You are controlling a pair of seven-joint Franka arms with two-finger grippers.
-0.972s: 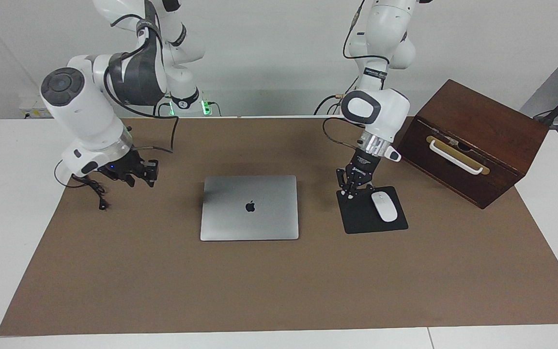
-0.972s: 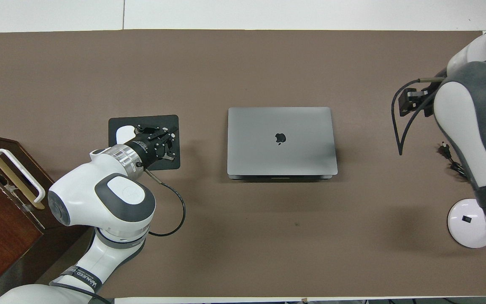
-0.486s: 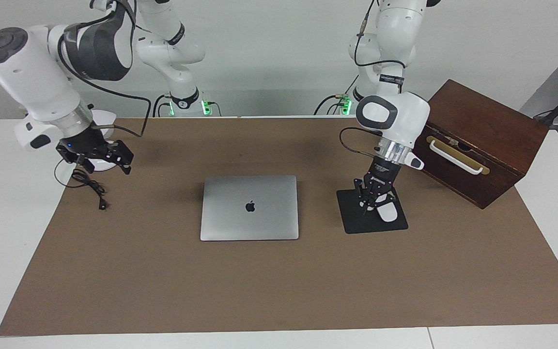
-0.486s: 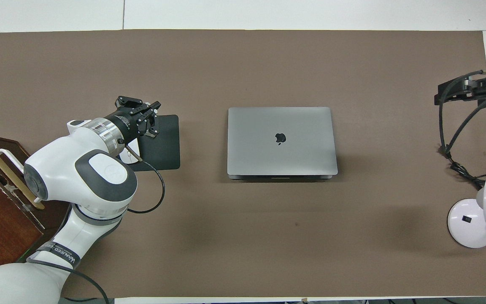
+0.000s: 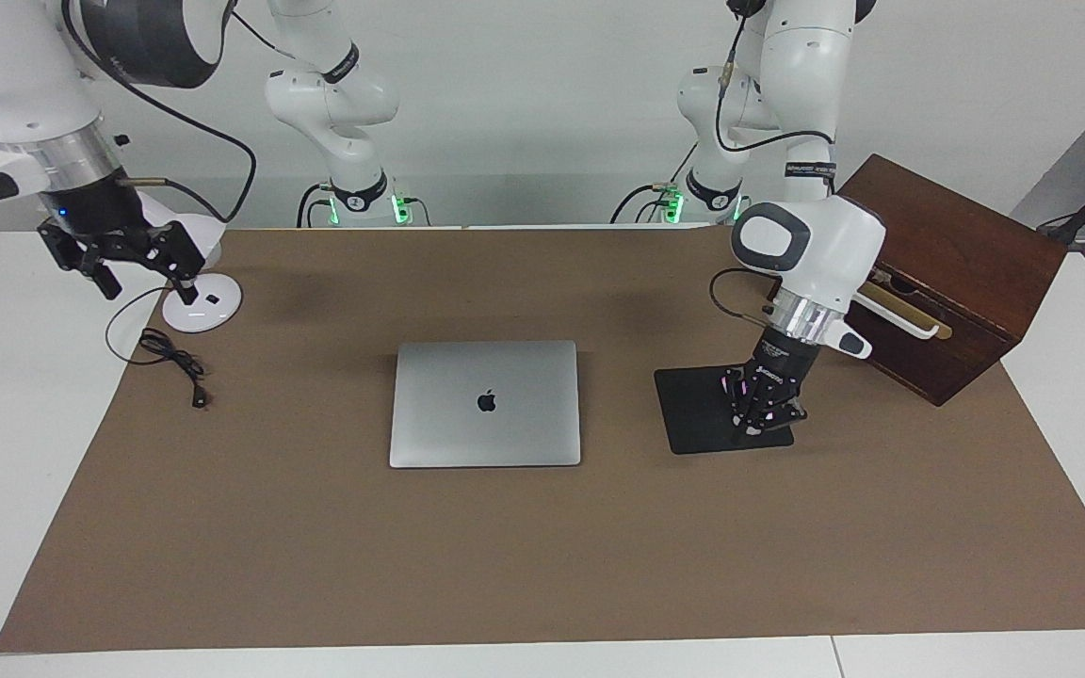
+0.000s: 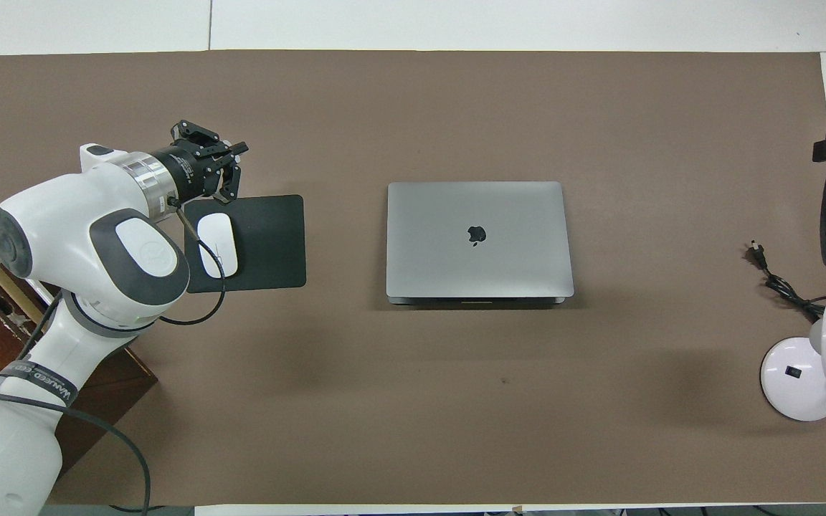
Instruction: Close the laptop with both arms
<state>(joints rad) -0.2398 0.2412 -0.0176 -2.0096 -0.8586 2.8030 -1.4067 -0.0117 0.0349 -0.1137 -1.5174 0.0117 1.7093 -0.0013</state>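
Note:
The silver-grey laptop (image 5: pixel 486 403) lies flat in the middle of the brown mat with its lid shut and the apple logo up; it also shows in the overhead view (image 6: pixel 477 240). My left gripper (image 5: pixel 761 414) is open and empty, low over the end of the black mouse pad (image 5: pixel 703 405) that is away from the laptop; it also shows in the overhead view (image 6: pixel 230 172). My right gripper (image 5: pixel 142 273) is open and empty, raised over the mat's edge at the right arm's end, beside the lamp base. Neither gripper touches the laptop.
A white mouse (image 6: pixel 217 245) lies on the mouse pad (image 6: pixel 269 236). A dark wooden box (image 5: pixel 957 254) with a white handle stands at the left arm's end. A white lamp base (image 5: pixel 203 306) and a loose black cable (image 5: pixel 170 358) lie at the right arm's end.
My left gripper has moved across the mouse pad away from the laptop. My right gripper has risen and swung outward toward the lamp base. The laptop has not moved.

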